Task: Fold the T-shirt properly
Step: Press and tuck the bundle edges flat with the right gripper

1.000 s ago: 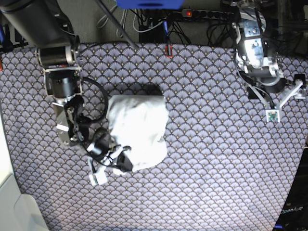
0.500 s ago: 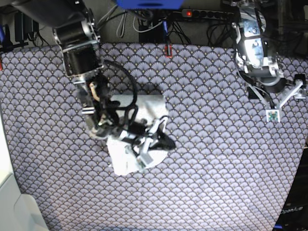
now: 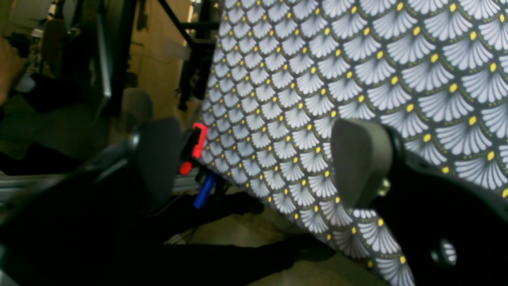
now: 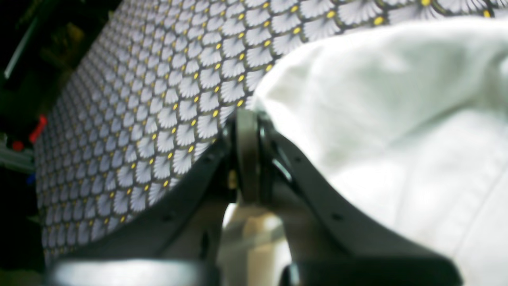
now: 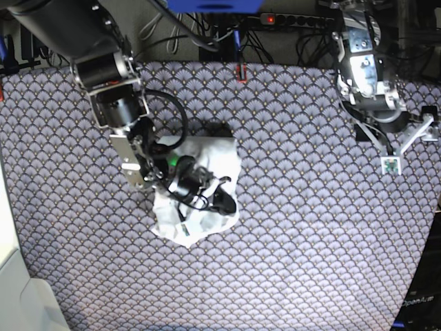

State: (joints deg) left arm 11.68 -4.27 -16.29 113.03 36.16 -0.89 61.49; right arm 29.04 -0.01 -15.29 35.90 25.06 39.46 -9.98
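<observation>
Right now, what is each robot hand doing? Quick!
Left gripper: open, holding nothing, over the patterned tablecloth.
Right gripper: shut, right against the T-shirt; whether it pinches cloth is unclear.

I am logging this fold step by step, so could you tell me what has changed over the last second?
The right gripper swung from the T-shirt's near-left corner across onto the cloth, jaws shut on a fold, and the near edge of the shirt changed shape a little. The left gripper stayed parked, jaws open, at the far edge of the patterned table cover.
</observation>
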